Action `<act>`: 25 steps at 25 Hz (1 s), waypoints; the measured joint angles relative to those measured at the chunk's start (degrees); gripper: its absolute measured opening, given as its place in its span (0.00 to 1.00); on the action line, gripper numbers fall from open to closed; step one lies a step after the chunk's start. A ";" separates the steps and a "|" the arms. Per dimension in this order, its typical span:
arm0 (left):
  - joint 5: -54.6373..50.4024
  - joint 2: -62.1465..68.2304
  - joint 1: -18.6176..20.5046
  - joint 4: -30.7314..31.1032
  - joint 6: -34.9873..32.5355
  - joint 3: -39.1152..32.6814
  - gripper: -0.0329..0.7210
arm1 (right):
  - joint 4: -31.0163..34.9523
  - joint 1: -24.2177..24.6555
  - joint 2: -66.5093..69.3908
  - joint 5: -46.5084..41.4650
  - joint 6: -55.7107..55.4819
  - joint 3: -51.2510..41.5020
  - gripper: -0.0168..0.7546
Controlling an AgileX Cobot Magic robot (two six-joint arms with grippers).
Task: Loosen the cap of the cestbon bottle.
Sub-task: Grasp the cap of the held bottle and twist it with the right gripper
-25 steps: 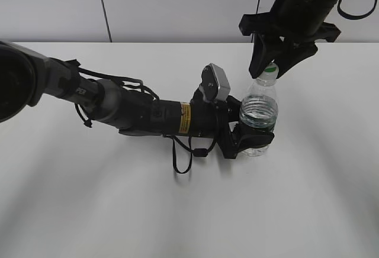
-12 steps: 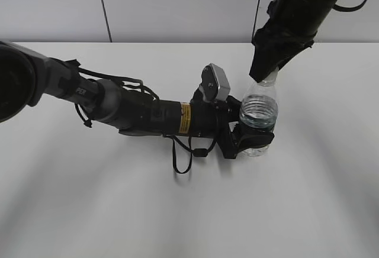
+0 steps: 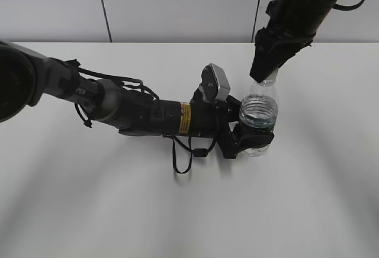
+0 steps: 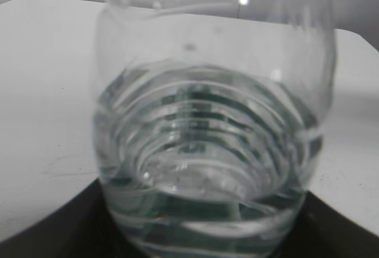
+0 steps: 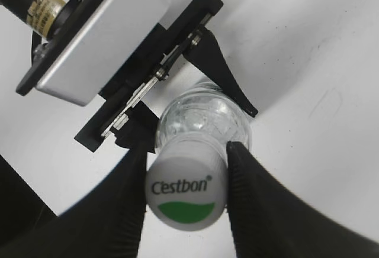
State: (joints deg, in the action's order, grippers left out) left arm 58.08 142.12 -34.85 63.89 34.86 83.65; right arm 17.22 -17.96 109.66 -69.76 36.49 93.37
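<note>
1. Up top, our right hand (image 5: 186, 196) is clamped on the cap (image 5: 186, 193), one dark finger pressed to each side of it; in the right wrist view we read "Cestbon" and see the green half-moon on the white top.
2. From the exterior view that same right hand (image 3: 265, 71) covers most of the cap; only the cap's lower edge and the bottle's neck show below the fingers.
3. Our left hand (image 3: 251, 132) is closed around the lower body of the cestbon bottle (image 3: 258, 119), which stands upright on the white tabletop (image 3: 177, 210), right of the middle.
4. Close in, the left wrist view is filled by the cestbon bottle (image 4: 213, 139), blurred; the left hand's own fingers are cut off, with only dark edges at the bottom corners.
5. Inside the bottle we see clear water; its ribbed wall shows through as distorted rings. The exact water level is hard to tell.
6. Looking down from the right wrist, the left hand (image 5: 172, 101) and its grey camera housing (image 5: 98, 33) sit beside the bottle's shoulder.
</note>
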 joint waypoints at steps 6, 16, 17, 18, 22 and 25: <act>0.00 0.00 0.00 0.00 0.00 0.00 0.71 | 0.23 0.00 0.00 0.00 0.10 0.00 0.43; 0.00 0.00 0.05 0.00 0.00 0.00 0.71 | 0.39 0.00 0.00 0.00 3.67 0.00 0.43; 0.00 0.00 0.05 0.05 0.00 0.00 0.71 | 0.39 0.00 0.00 0.00 5.25 0.00 0.43; 0.00 0.00 0.05 0.02 0.00 0.00 0.71 | 0.44 0.00 0.00 0.00 6.94 0.00 0.43; 0.00 0.00 0.05 0.09 0.00 0.00 0.71 | 0.59 0.00 -0.04 -0.05 15.01 0.00 0.43; -0.05 0.00 0.05 0.09 0.00 0.00 0.71 | 0.59 0.00 -0.11 -0.10 19.13 0.00 0.42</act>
State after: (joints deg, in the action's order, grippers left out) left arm 58.02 142.12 -34.80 63.98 34.86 83.65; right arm 17.81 -17.96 109.55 -69.87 55.63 93.37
